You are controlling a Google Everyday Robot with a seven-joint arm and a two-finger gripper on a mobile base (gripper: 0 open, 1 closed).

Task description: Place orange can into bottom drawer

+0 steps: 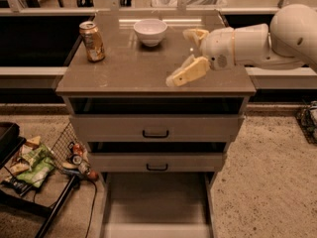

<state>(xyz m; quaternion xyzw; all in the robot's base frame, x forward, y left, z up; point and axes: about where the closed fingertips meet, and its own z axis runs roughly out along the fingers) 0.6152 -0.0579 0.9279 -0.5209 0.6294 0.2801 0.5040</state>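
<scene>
- The cream two-finger gripper hovers over the right half of the brown cabinet top, its fingers spread wide and holding nothing.
- One orange-gold aluminium can stands upright at the top's left.
- One white round bowl sits beside the can.
- One pale shallow bottom drawer is pulled open under two upper drawers.
</scene>
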